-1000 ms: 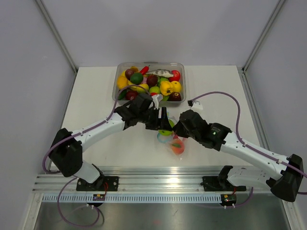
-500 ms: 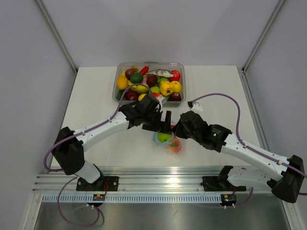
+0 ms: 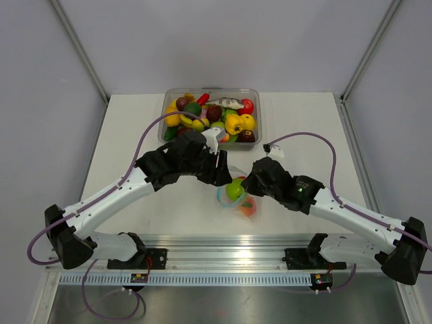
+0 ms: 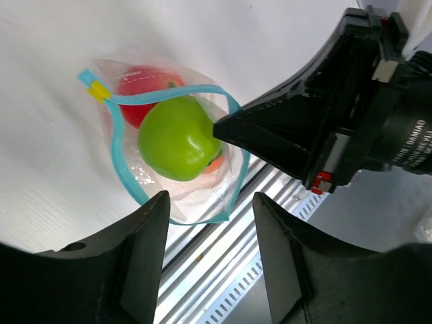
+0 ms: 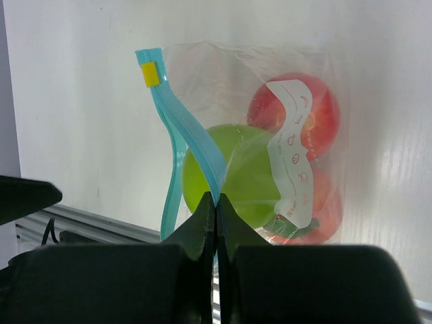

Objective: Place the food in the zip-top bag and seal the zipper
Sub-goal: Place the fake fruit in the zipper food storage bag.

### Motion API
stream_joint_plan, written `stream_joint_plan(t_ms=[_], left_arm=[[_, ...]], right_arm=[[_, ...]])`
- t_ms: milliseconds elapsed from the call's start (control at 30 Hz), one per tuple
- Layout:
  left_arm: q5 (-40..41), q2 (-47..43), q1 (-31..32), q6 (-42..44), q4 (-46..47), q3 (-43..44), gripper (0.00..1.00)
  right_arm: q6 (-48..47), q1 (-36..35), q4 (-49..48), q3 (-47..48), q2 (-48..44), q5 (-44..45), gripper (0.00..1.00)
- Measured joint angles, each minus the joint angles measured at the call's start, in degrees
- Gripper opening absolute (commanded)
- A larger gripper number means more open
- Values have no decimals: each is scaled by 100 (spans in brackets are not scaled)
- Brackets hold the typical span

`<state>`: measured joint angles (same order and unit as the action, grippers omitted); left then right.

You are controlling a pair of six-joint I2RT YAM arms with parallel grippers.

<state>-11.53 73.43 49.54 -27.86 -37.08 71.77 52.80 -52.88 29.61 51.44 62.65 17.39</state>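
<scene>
Item: zip-top bag [image 3: 237,201], clear, on the tabletop [image 3: 135,135], mouth gaping.
Contents: green apple [image 4: 177,138] at the bag's mouth, red fruit [image 5: 317,108] deeper in.
My right end effector [image 5: 215,202]: closed, pinching the bag's teal zipper [image 5: 192,152].
My left end effector [image 4: 210,202]: open, above the bag, holding nothing.
Bag's white label [image 5: 295,172]: small red pictograms.
Arm housing [image 4: 405,128] beside the bag: lettering "DAMAO".

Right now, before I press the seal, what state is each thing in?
zip-top bag: mouth open, held by its edge
zipper: unsealed, spread in a loop
green apple: sitting in the bag's mouth
red fruit: inside the bag
left fingers: open, empty, above the bag
right fingers: shut on the zipper
tub: holding toy food
</scene>
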Motion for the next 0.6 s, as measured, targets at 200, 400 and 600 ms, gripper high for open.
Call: stream_joint_plan(t_ms=[200, 400, 600], left_arm=[[494, 61, -2, 13, 107, -592, 84], [859, 356, -2, -98, 496, -1102, 63], [1139, 634, -4, -232, 1040, -1143, 50]], right_arm=[[-39, 0, -7, 0, -35, -85, 0], [-105, 0, 2, -4, -142, -260, 0], [-251, 0, 9, -72, -175, -498, 0]])
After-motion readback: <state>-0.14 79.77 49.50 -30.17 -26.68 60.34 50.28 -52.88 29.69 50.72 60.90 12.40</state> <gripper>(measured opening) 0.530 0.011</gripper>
